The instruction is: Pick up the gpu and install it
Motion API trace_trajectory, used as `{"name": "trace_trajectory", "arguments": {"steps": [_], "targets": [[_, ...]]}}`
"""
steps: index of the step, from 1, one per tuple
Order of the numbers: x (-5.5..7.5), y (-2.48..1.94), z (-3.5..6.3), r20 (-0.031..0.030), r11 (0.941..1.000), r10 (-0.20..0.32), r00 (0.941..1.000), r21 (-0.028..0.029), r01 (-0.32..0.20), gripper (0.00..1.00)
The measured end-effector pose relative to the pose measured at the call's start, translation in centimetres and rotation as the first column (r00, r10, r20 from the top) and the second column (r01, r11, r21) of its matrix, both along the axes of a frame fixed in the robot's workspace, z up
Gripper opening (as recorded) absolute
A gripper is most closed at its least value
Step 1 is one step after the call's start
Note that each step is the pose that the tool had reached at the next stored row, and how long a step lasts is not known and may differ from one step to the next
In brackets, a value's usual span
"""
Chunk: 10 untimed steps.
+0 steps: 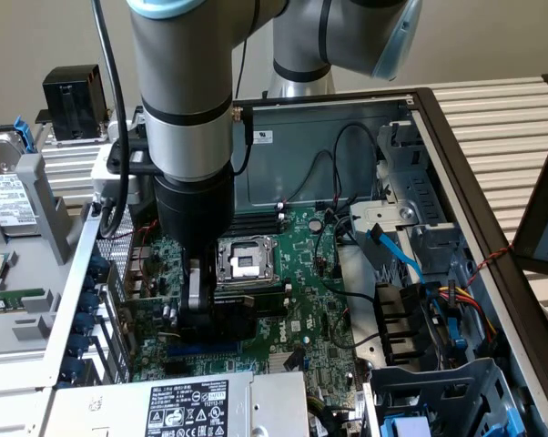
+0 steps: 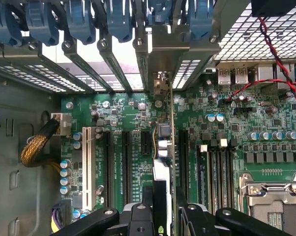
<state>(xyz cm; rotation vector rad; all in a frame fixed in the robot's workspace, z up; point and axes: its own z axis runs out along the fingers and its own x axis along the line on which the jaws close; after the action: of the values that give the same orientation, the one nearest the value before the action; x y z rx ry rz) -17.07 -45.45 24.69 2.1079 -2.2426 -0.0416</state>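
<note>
Item: gpu (image 2: 163,142). Pick-up: done.
Condition: you see it edge-on and upright, grasped by the gripper (image 2: 163,219), which is clamped on both its faces.
Location: low among the slots of the motherboard (image 2: 226,132), with its bracket end at the case's rear openings.
Outstanding: seating. You cannot tell whether its edge is home, and the grip is not yet let go.

Robotics lab bench set up for PC assembly: opened tower case (image 1: 347,146), bare motherboard (image 1: 324,309), ribbed aluminium table (image 1: 502,118), industrial robot arm (image 1: 183,82), loose hard drive (image 1: 5,196) alongside.
</note>
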Motion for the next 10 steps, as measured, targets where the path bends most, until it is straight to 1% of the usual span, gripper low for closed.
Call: {"name": "trace_trajectory", "arguments": {"steps": [2,10], "targets": [[0.00,0.05,-0.03,0.0001,1.0000,0.000,1.0000,-0.0014,0.000,0.27],[-0.01,0.26,-0.15,0.0001,0.9999,0.000,1.0000,-0.0108,0.000,0.27]]}}
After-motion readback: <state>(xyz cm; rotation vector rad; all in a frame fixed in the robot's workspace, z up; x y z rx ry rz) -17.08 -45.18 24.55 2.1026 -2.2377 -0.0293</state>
